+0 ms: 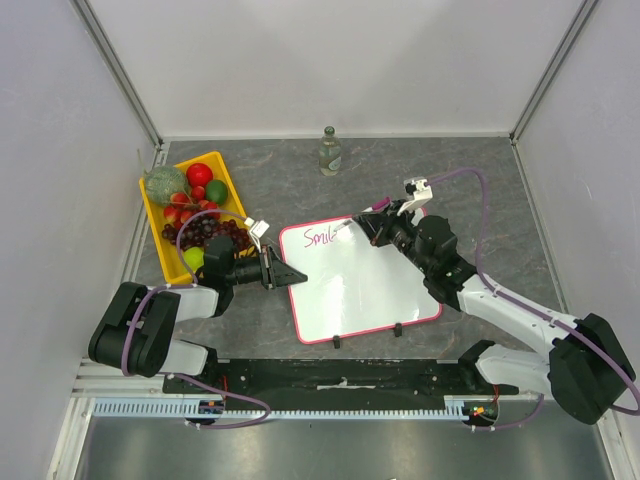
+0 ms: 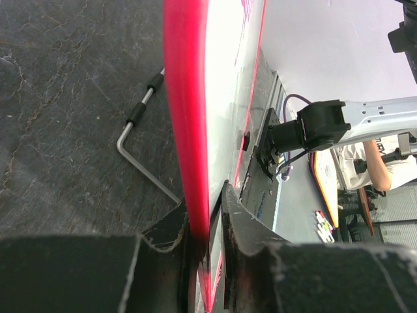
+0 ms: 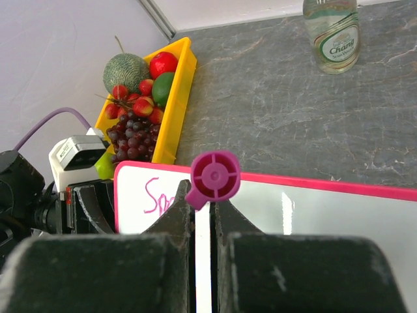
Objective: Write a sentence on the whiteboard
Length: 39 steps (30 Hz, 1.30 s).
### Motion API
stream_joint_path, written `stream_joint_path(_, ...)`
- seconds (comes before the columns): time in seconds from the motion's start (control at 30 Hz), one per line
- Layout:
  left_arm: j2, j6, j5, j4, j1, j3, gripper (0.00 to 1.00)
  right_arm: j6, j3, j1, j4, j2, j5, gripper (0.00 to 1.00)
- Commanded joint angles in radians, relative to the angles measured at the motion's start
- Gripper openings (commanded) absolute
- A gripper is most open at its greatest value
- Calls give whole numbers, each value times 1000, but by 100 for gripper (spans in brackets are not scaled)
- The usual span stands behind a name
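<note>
The whiteboard [image 1: 365, 290] stands propped at a slant mid-table, white with a pink-red rim. Pink cursive letters of the sentence [image 1: 320, 237], reading roughly "Smile", sit at its far left corner. My left gripper [image 1: 290, 273] is shut on the board's left edge. In the left wrist view the red rim [image 2: 186, 117] runs between the jaws of the left gripper [image 2: 205, 202]. My right gripper [image 1: 372, 220] is shut on a magenta marker [image 1: 355, 226] whose tip rests just right of the letters. The right wrist view shows the marker's end cap [image 3: 215, 176] above the right gripper [image 3: 202, 205], with the whiteboard [image 3: 313, 215] and the sentence [image 3: 156, 195] below.
A yellow tray [image 1: 150, 210] of fruit stands at the far left, close to the board's corner. A glass bottle [image 1: 329, 152] stands at the back centre. A bent metal stand leg shows under the board's left edge. Two black clips [image 1: 336, 342] sit on its near rim.
</note>
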Motion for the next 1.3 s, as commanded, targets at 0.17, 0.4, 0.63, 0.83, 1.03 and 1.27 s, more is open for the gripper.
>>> stream_joint_path(0.17,20,115,-43,-62,-12,-7,2,-9,-10,-6,-5,8,-43,0)
stream_joint_path(0.4,20,115,-46,-62,-12,-7,2,-17,-42,-8,-26,-3,-56,0)
stream_joint_path(0.63,20,115,-46,-62,-12,-7,2,-19,-65,-6,-36,-24,-30,0)
stream_joint_path(0.83,22,115,-46,-62,-12,-7,2,-23,-51,-10,-53,-38,2,0)
stream_joint_path(1.03,20,115,-46,-62,-12,-7,2,-13,-34,-11,-54,-58,29,0)
stream_joint_path(1.27,20,115,-46,-62,-10,-7,2,1,-14,-13,-46,-76,4,0)
